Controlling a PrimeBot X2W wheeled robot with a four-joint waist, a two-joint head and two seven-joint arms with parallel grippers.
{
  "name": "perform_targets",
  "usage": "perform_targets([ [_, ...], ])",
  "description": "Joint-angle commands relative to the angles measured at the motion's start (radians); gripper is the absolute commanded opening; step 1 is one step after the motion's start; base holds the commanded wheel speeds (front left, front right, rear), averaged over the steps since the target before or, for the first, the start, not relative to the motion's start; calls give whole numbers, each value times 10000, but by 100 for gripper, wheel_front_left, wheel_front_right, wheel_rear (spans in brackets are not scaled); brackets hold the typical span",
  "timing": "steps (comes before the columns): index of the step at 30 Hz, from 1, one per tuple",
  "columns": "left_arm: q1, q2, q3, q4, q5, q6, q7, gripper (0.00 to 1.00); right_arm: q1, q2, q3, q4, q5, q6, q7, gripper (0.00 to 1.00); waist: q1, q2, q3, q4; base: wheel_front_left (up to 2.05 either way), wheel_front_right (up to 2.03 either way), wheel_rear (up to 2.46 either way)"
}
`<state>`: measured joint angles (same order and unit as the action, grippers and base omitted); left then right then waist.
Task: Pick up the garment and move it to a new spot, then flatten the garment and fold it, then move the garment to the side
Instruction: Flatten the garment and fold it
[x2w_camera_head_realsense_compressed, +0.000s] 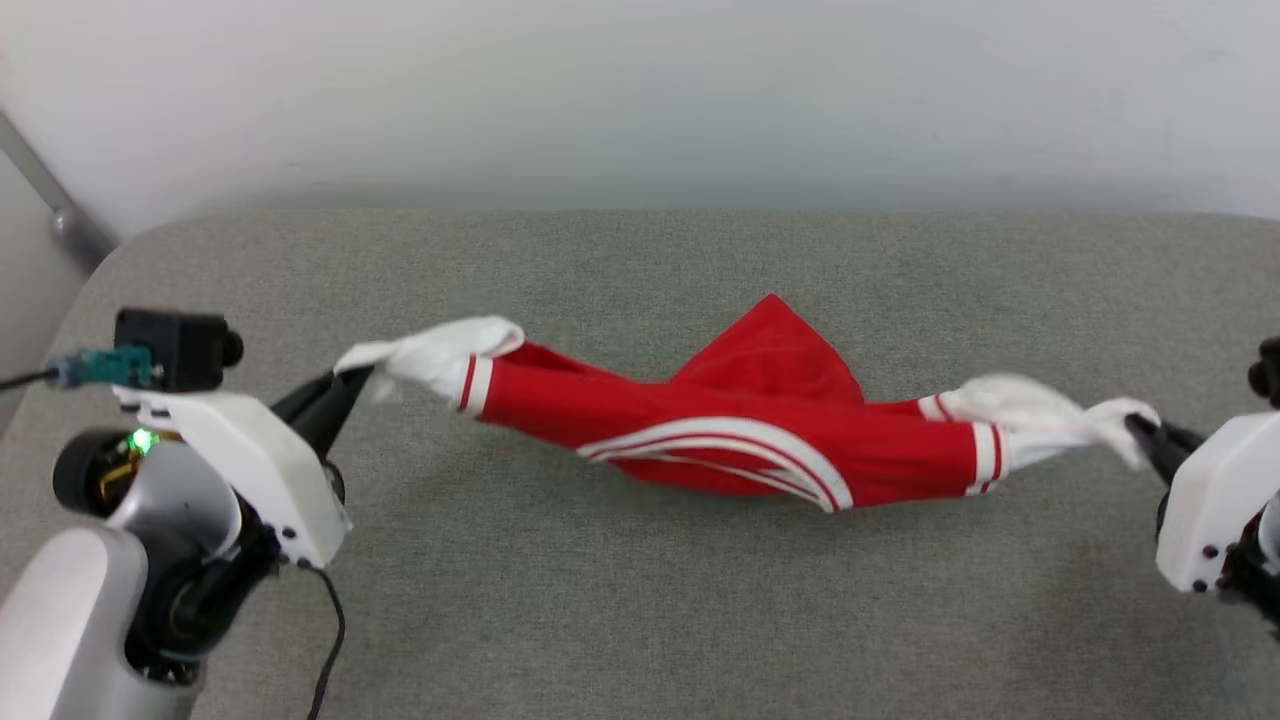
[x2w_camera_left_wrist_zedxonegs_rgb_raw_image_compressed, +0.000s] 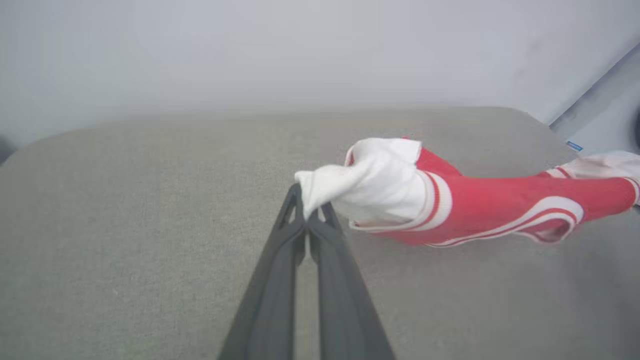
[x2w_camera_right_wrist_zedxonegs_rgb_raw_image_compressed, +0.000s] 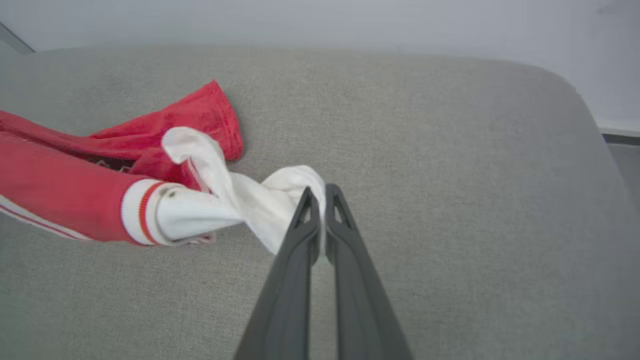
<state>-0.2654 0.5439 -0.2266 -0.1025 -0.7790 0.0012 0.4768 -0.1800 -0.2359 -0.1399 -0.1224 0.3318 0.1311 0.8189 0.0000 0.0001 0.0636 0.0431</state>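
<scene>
The garment (x2w_camera_head_realsense_compressed: 740, 440) is stretched across the middle of the grey bench (x2w_camera_head_realsense_compressed: 640, 620), its long axis running left to right with one red corner pointed at the far edge. One white sleeve end is pinched by the left tool (x2w_camera_head_realsense_compressed: 355, 380) and the other by the right tool (x2w_camera_head_realsense_compressed: 1137, 427).

A grey fabric-covered desk (x2w_camera_head_realsense_compressed: 640, 600) with rounded corners has a pale wall (x2w_camera_head_realsense_compressed: 640, 90) behind it and a grey metal bar (x2w_camera_head_realsense_compressed: 45, 185) slanting past its far left corner.

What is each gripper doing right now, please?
Left gripper: closed on the garment's white sleeve end.
Right gripper: closed on its other white sleeve end.
</scene>
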Motion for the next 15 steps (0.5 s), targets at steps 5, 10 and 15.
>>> perform_targets([
  [5, -2806, -375, -52, 658, 348, 119, 140, 0, -2286, -733, -224, -354, -290, -7, -96, 0, 0, -1, 180, -206, 0, 0, 0],
  [10, -4976, -587, -126, 1453, 770, 79, 5, 0, -4336, -1185, -267, 92, -262, -7, -329, 0, 0, -1, 750, -359, 0, 0, 0],
  [15, -7297, -709, -33, 2437, 1414, 258, -478, 0, -6687, -1545, -24, 840, -402, -7, -831, 0, 0, -1, 1700, -577, 0, 0, 0],
])
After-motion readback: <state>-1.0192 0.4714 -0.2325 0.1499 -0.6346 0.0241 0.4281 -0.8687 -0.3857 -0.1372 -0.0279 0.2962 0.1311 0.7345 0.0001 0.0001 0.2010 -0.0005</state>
